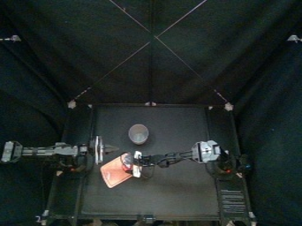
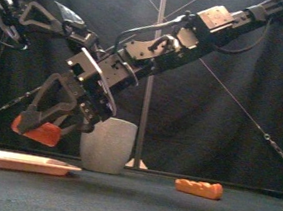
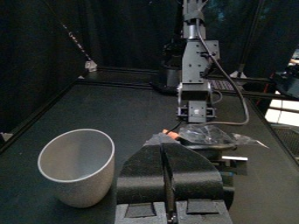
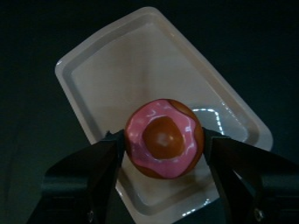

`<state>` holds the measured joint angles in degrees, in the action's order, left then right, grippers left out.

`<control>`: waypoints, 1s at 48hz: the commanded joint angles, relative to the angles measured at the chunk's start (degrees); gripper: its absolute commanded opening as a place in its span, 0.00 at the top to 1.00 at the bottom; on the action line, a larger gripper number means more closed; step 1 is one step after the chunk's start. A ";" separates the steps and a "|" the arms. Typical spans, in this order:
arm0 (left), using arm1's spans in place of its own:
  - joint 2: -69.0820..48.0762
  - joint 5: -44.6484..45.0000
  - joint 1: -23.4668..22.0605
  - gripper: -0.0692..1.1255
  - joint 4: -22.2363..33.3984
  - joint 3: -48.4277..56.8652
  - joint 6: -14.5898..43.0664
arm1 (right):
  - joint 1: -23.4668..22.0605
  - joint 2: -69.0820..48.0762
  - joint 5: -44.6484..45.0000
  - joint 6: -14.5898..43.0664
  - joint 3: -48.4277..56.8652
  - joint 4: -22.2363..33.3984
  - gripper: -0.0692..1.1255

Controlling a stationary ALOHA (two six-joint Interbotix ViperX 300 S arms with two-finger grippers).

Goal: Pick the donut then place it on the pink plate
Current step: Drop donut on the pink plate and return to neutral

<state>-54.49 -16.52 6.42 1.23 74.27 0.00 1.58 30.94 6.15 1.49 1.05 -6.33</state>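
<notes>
pink icing over an orange-brown ring: this is the donut [image 4: 163,131]. it sits clamped between the two jaws of the right gripper [image 4: 166,149], which are open only as wide as the toy. it hangs above the pink tray [image 4: 111,61], with a clear gap under it in the front view. from the wrist camera the donut is over the tray's floor, inside the rim, a little off the middle i think.

the step in hand, as i judge it, is the lowering and the release. i would go straight down, slowly, until the donut almost touches the tray's floor, then open the jaws gently and lift straight up. the arm comes in tilted, so the donut may touch on one side first and slide. a low release should help against this.

the tray is flat and smooth, with a low raised rim and rounded corners, and it shines a little. the donut looks to me like hard glossy plastic, so it can skate on such a floor. a pale grey cup [image 2: 107,145], tall and matt, stands upright just past the tray's end. an orange toy [image 2: 200,189] lies well apart from the tray, beyond the cup. the left gripper [image 3: 170,171] rests near the tray on its own side, jaws pressed together, holding nothing.
</notes>
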 commanded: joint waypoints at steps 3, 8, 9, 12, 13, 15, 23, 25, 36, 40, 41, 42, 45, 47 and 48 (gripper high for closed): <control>0.26 -0.53 0.09 0.92 0.26 -0.53 -0.09 | 0.26 -0.70 1.49 0.09 -3.52 -0.79 0.10; 0.26 -0.53 0.09 0.92 0.97 -0.35 -0.09 | 0.18 -0.79 2.02 0.00 -4.04 -0.88 0.06; 0.26 -0.53 0.09 0.92 1.14 -0.35 -0.09 | 0.18 -0.79 2.11 0.00 -4.04 -0.88 0.06; 0.26 -0.44 0.00 0.92 1.41 -0.35 -0.09 | 0.18 -1.14 1.93 0.00 -4.04 -0.62 0.06; 0.26 -0.44 0.09 0.92 1.49 -0.26 -0.09 | 0.18 -1.14 1.85 0.00 -3.96 -0.62 0.06; 0.26 -0.44 0.09 0.92 1.49 -0.35 -0.09 | 0.09 -1.32 1.85 0.00 -3.87 -0.62 0.06; 0.26 -0.44 0.09 0.92 1.49 -0.26 0.00 | -0.09 -3.52 1.85 0.00 -1.23 -0.88 0.06; 0.26 -0.44 0.09 0.92 1.49 -0.18 0.00 | -0.09 -4.48 1.67 0.00 -0.18 -0.88 0.06; 0.26 -0.44 0.09 0.92 1.49 0.44 0.00 | -1.14 -12.30 -2.99 0.09 10.55 -1.93 0.06; 0.26 -0.44 0.09 0.92 1.49 0.53 0.00 | -1.85 -16.00 -5.54 0.00 15.29 -2.55 0.06; 0.26 -0.44 0.09 0.92 1.49 0.62 0.00 | -2.02 -17.14 -6.33 0.00 16.52 -2.72 0.06; 0.26 -0.44 0.09 0.92 1.49 0.70 0.00 | -2.11 -18.11 -7.21 -0.09 17.75 -2.81 0.06; 0.26 -0.44 0.09 0.92 1.49 0.79 0.00 | -2.29 -21.36 -10.99 -0.09 21.97 -2.99 0.06; 0.26 -0.44 0.09 0.92 1.49 0.79 0.09 | -2.46 -23.03 -13.18 -0.18 24.35 -2.99 0.06; 0.26 -0.44 0.09 0.92 1.49 0.79 0.09 | -2.55 -23.82 -14.24 -0.18 25.49 -2.81 0.06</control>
<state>-54.49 -16.52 6.50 2.64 75.85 -0.09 -0.53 12.57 -4.31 1.41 23.38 -9.14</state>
